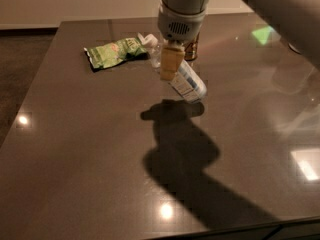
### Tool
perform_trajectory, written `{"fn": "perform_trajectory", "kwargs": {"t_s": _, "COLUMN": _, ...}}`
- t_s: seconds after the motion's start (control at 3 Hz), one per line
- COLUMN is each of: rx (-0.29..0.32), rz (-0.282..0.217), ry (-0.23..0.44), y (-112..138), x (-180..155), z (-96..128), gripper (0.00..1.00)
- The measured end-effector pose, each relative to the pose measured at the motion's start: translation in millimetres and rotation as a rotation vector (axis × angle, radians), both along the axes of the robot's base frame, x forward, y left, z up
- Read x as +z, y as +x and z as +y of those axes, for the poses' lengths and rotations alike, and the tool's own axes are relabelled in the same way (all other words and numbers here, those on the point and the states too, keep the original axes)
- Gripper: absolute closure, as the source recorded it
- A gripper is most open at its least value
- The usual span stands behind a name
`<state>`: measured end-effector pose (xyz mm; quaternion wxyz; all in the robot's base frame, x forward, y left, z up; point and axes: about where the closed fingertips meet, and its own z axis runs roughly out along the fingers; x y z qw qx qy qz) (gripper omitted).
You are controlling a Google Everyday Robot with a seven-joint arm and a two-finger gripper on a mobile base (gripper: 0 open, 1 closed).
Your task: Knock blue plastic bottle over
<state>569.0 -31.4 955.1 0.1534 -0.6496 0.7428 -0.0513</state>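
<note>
The blue plastic bottle [191, 85] is tipped far over on the dark table [75, 159]. Its white cap [148, 39] points up and to the left, and its base is low, to the right, close to the tabletop. I cannot tell whether the base touches the surface.

The gripper [169, 70] hangs from the 1 grey arm [182, 14] directly over the bottle's upper half and covers part of it. It looks to be against the bottle and is slightly open, but I cannot tell whether its opening is changing.

A green snack bag [114, 52] lies flat to the left of the bottle's cap, near it. A brown-gold can [193, 50] stands just behind the bottle, partly hidden by the gripper. The arm's shadow [182, 149] falls on the table in front of the bottle and starts just below its base.
</note>
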Motion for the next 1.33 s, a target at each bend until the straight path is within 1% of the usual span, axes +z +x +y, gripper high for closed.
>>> {"fn": "perform_trajectory", "kwargs": {"t_s": 0.33, "rx": 0.037, "rz": 0.022, "ry": -0.072, "y": -1.8, "x": -11.7, "z": 4.4, "gripper": 0.62}}
{"fn": "perform_trajectory", "kwargs": {"t_s": 0.67, "rx": 0.085, "rz": 0.048, "ry": -0.120, "y": -6.4, "x": -22.9, "z": 8.9, "gripper": 0.38}}
{"fn": "perform_trajectory", "kwargs": {"t_s": 1.0, "rx": 0.128, "rz": 0.083, "ry": -0.149, "y": -13.8, "x": -35.9, "z": 11.5, "gripper": 0.16}}
{"fn": "perform_trajectory", "kwargs": {"t_s": 1.33, "rx": 0.183, "rz": 0.149, "ry": -0.165, "y": -27.3, "x": -56.5, "z": 13.3, "gripper": 0.00}}
